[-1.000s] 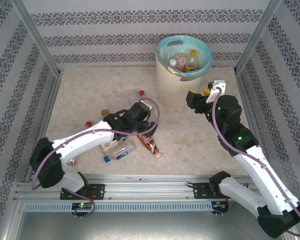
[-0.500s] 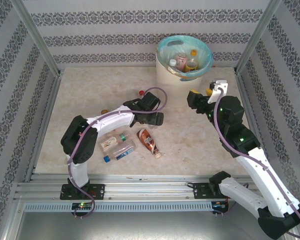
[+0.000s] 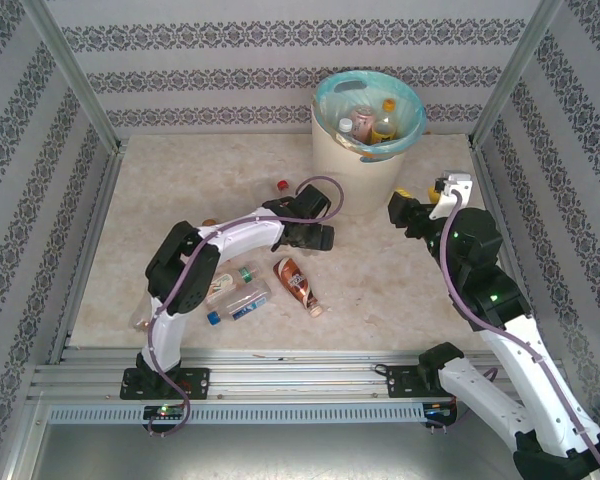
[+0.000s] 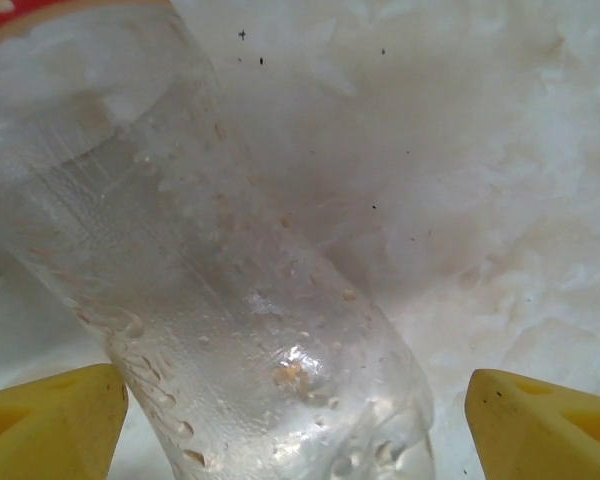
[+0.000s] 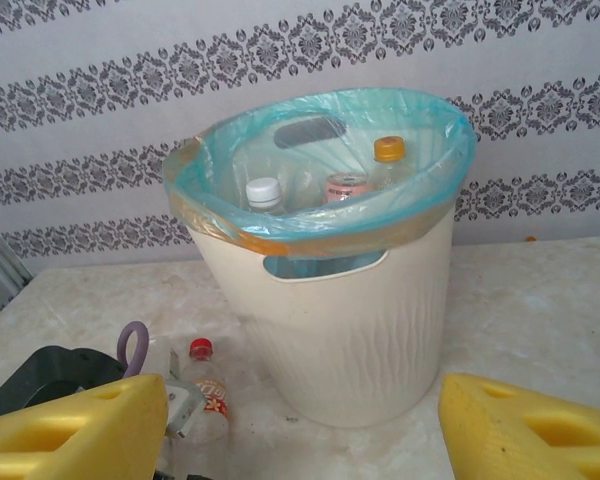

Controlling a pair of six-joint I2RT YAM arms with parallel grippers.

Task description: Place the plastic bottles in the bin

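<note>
The pale stone-look table (image 3: 160, 200) carries the cream bin (image 3: 355, 165) at its far edge, and three bottle tops show inside its blue-green liner. Your right gripper (image 5: 302, 425) faces the bin with its fingers spread and nothing between them. Your left gripper (image 3: 318, 238) is spread around a clear bottle (image 4: 230, 300) lying on the table. A brown-labelled bottle (image 3: 298, 285) lies nearby.

Table (image 3: 160, 190), pale marbled top. On it we count:
- one cream bin (image 3: 352, 172), standing at the far side
- red-capped bottle (image 3: 282, 186), left of the bin
- brown-labelled bottle (image 3: 298, 283), green-capped bottle (image 3: 222, 287) and blue-capped bottle (image 3: 245, 302), lying near the front
- possibly one more at the left edge
</note>
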